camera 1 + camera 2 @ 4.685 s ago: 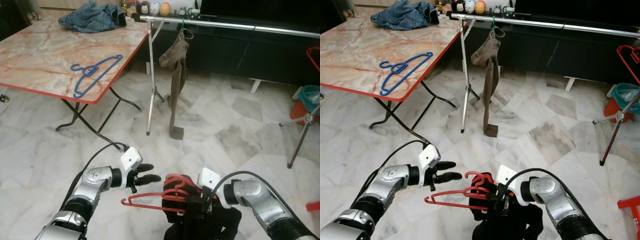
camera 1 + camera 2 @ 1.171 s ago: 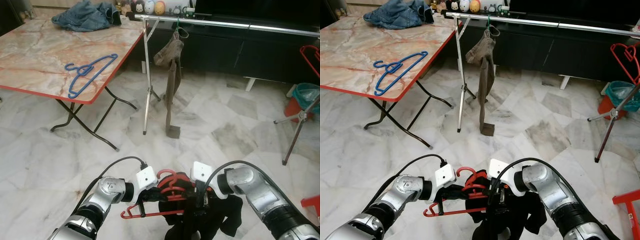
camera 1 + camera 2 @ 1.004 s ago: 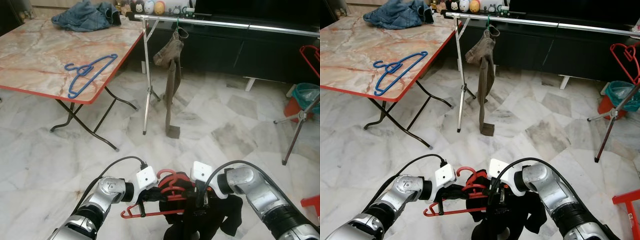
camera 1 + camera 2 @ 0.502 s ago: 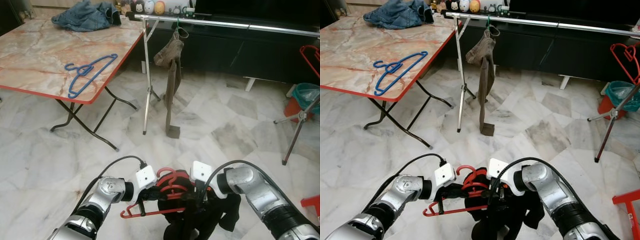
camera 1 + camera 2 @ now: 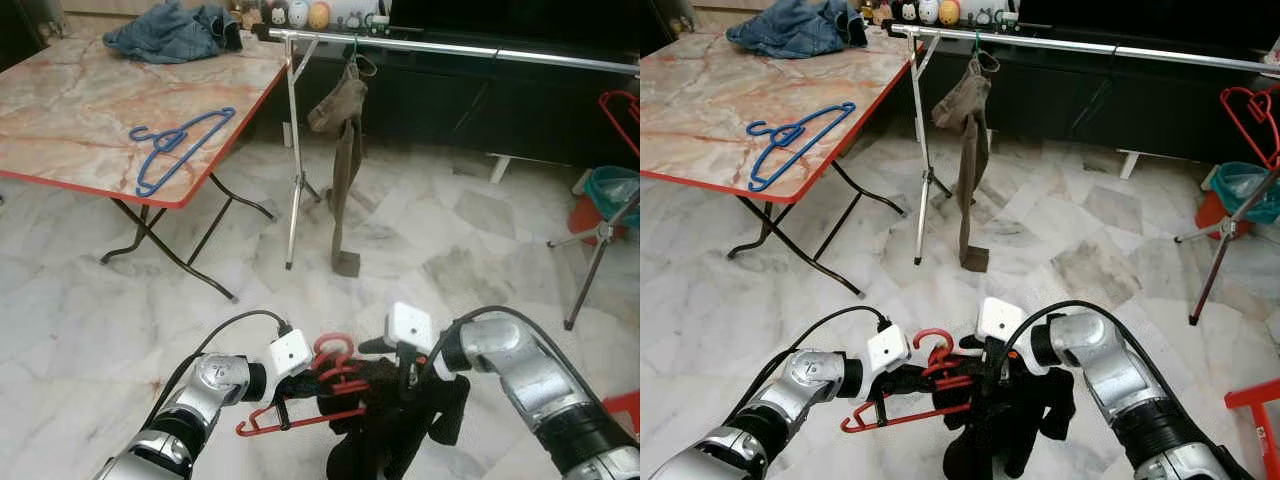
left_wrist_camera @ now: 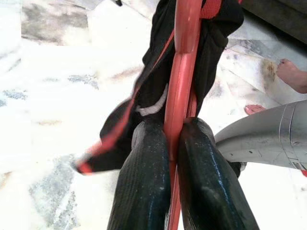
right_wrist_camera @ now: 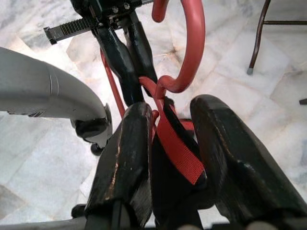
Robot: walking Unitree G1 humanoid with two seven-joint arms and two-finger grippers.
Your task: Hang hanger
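Observation:
A red hanger (image 5: 303, 420) is held low over the floor, hook (image 5: 936, 343) up. My left gripper (image 6: 175, 130) is shut on its bar, with the red rod pinched between both fingers. A black garment (image 5: 392, 440) with a red strap (image 7: 176, 148) hangs bunched from the hanger's neck. My right gripper (image 7: 172, 117) is open around that cloth and strap just below the hook. Both grippers meet in front of me, left gripper (image 5: 902, 382) and right gripper (image 5: 992, 385) side by side. The silver clothes rail (image 5: 450, 48) stands further ahead.
Brown trousers (image 5: 345, 130) hang on the rail from a green hanger. A marble folding table (image 5: 60, 110) to the left carries a blue hanger (image 5: 175, 150) and denim clothes (image 5: 175, 30). To the right are a stand with a red hanger (image 5: 625, 110) and a teal bucket (image 5: 615, 190). A person's foot (image 6: 292, 74) is close by.
My left gripper, open beside the hanger 4.7 s ago, now grips its bar. In the last half second my right gripper rose a little, letting go of the black garment.

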